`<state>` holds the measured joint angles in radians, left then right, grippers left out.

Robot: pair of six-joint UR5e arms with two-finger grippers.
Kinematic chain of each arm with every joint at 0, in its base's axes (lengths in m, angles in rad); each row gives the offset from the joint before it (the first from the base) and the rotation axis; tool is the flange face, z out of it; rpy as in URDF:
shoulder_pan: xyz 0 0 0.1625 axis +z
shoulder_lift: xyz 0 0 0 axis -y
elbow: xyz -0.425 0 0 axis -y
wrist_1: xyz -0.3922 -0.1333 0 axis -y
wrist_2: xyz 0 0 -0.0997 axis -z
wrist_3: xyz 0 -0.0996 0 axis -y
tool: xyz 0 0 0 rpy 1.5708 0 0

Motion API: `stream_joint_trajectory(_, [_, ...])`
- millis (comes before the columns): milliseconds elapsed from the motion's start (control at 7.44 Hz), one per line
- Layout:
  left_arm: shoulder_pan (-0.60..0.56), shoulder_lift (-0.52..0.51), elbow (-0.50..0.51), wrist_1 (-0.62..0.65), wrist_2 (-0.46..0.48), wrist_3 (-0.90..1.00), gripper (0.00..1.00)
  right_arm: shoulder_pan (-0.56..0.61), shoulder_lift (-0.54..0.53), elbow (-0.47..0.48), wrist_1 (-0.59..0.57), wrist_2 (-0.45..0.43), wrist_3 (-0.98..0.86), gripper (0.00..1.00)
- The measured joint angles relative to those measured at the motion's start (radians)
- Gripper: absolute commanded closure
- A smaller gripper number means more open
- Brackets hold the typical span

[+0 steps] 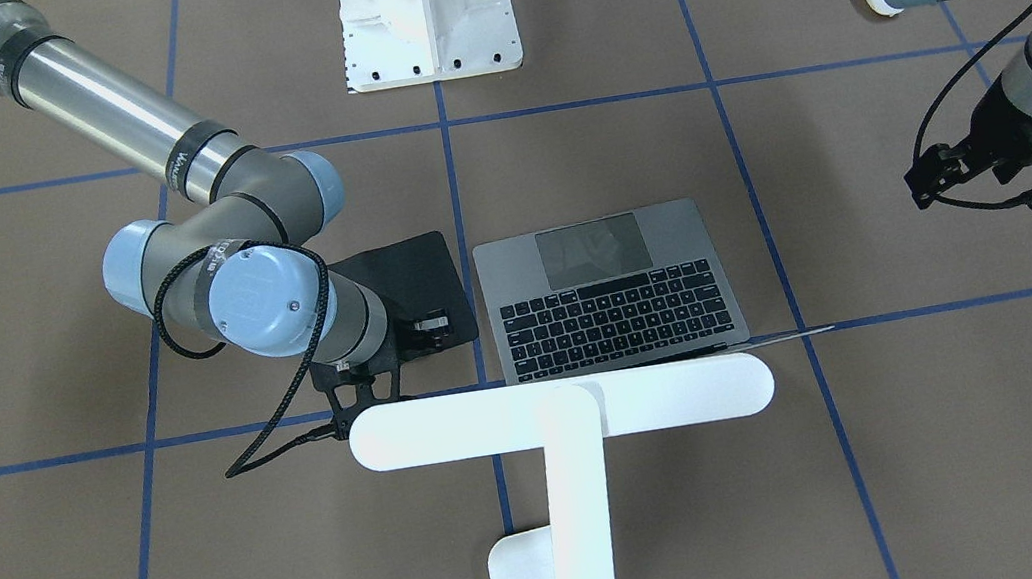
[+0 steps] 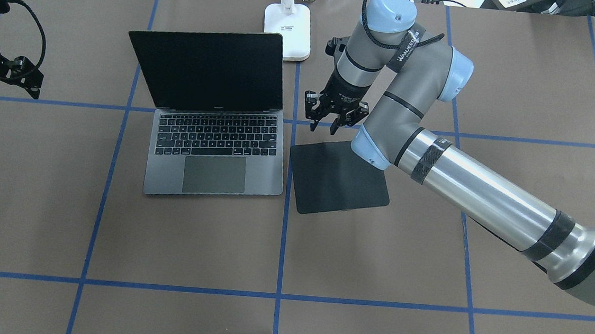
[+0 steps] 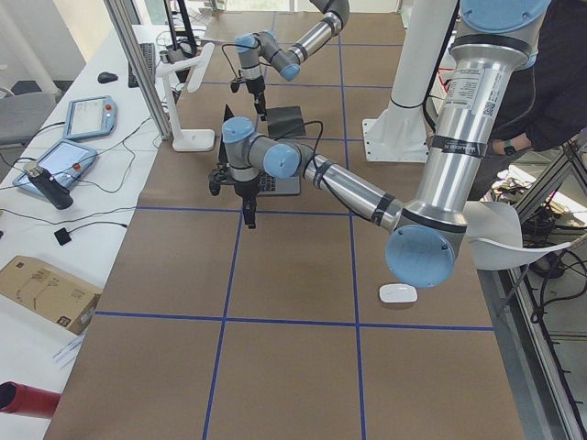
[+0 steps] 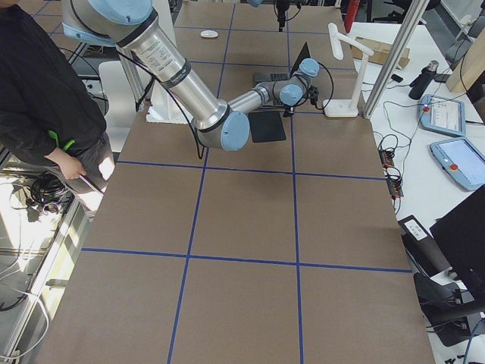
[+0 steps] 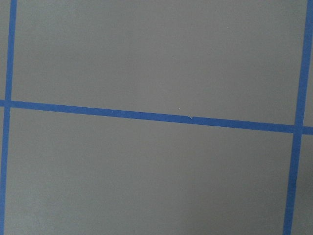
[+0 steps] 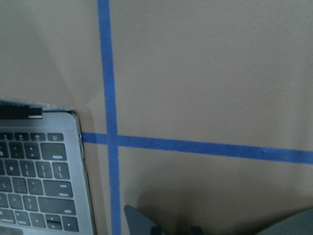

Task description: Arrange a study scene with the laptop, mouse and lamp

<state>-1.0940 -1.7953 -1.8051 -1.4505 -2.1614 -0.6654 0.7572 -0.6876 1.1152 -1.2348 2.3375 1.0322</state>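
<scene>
**Operator:** Now, the overhead view: where does each item sit?

**Technician:** The laptop [image 2: 214, 144] stands open on the table [image 2: 164, 241], its dark screen towards the far edge. The lamp [image 2: 287, 31] has its base just beyond the screen's right corner. A black pad [image 2: 338, 183] lies just beside the laptop on its right, not touching it.

**Operator:** And the pincers?

**Technician:** The right gripper [image 2: 324, 127] hangs near the pad's far edge, between the pad and the lamp base. Its fingers are spread with nothing between them. The left gripper [image 2: 5, 88] sits at the view's left border, well apart from the laptop, and is also spread and empty.

**Operator:** Front-facing view?

**Technician:** The lamp's bar head crosses in front of the laptop's screen edge. A white pedestal [image 1: 428, 19] is bolted down on the robot's side.

**Operator:** Left side view?

**Technician:** The mouse [image 3: 398, 293] lies on the table beside the near arm's elbow, well apart from the laptop.

**Operator:** Right side view?

**Technician:** The mouse shows small at the table's far end. A person [image 4: 38, 98] in dark clothing stands at the left edge.

**Operator:** Wrist cameras?

**Technician:** The left one shows bare table crossed by blue tape [image 5: 146, 116]. The right one shows the corner of the laptop's keyboard and two fingertips [image 6: 139, 223] close together at the lower edge.
</scene>
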Motion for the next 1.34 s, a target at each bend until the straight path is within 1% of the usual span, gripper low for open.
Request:
stream_joint_trajectory(403, [-0.006,0.000,0.010,-0.005,0.000,0.003,0.00,0.038,0.004,0.000,-0.003,-0.028,-0.001,0.01])
stream_joint_trajectory(538, [-0.008,0.015,0.000,-0.012,-0.001,0.006,0.00,0.063,0.003,0.003,-0.006,-0.028,-0.004,0.01])
stream_joint_trajectory(672, [-0.009,0.069,-0.030,-0.048,-0.002,0.006,0.00,0.088,-0.003,0.012,-0.011,-0.025,-0.009,0.01])
stream_joint_trajectory(806, [-0.009,0.163,-0.072,-0.123,-0.002,0.003,0.00,0.113,-0.022,0.034,-0.015,-0.019,-0.012,0.01])
stream_joint_trajectory(1075, [-0.009,0.390,-0.164,-0.299,-0.002,-0.049,0.00,0.157,-0.091,0.105,-0.038,-0.009,-0.015,0.01])
stream_joint_trajectory(1210, [-0.006,0.507,-0.205,-0.416,-0.002,-0.129,0.00,0.173,-0.117,0.157,-0.094,-0.005,-0.019,0.01])
stream_joint_trajectory(1344, [0.004,0.636,-0.226,-0.569,-0.002,-0.199,0.00,0.183,-0.137,0.217,-0.166,-0.004,-0.026,0.01])
